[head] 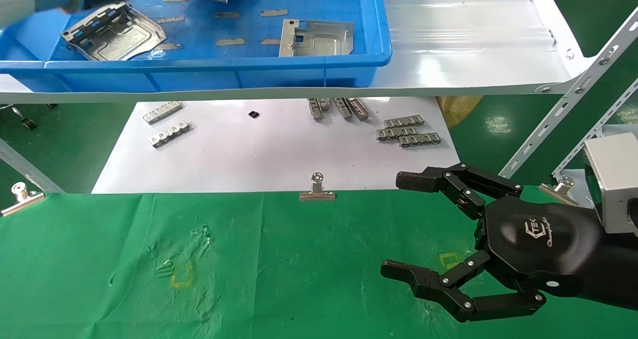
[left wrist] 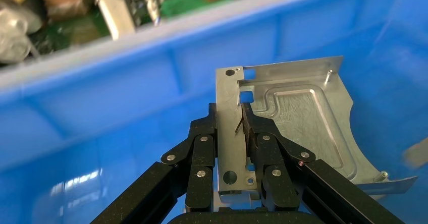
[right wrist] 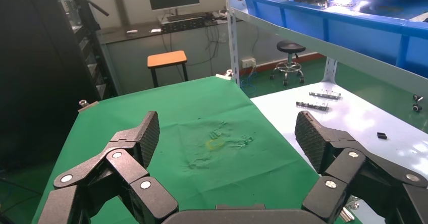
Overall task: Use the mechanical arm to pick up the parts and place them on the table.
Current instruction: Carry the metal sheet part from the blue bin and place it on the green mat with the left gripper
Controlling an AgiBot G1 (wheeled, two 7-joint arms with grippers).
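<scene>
Nearest the head camera, the right gripper (head: 398, 224) hangs idle above the green counter (head: 299, 279), its jaws spread wide with nothing between them.

Up on the shelf sits the blue tray (head: 214, 65), and over its far part the left gripper (left wrist: 231, 133) works. Its jaws are clamped on the flat edge of one part (left wrist: 298, 118), pinching the strip beside the small square cutouts. In the left wrist view the held plate appears to hang clear of the tray floor, though I cannot tell by how much. Two more parts lie in the tray: one (head: 113, 32) at the robot's left, one (head: 317, 38) toward the right.

The step in hand looks like carrying the gripped plate out of the tray and down to the counter. Since the grip is on one rim only, the plate could swing or slip, so a slow, level lift over the tray's front wall seems wise. Then lower it near the yellow square (head: 182, 275) and keep the jaws closed until the plate rests flat on the cloth, well away from the toothed strips (head: 407, 130) on the white sheet (head: 259, 149).
</scene>
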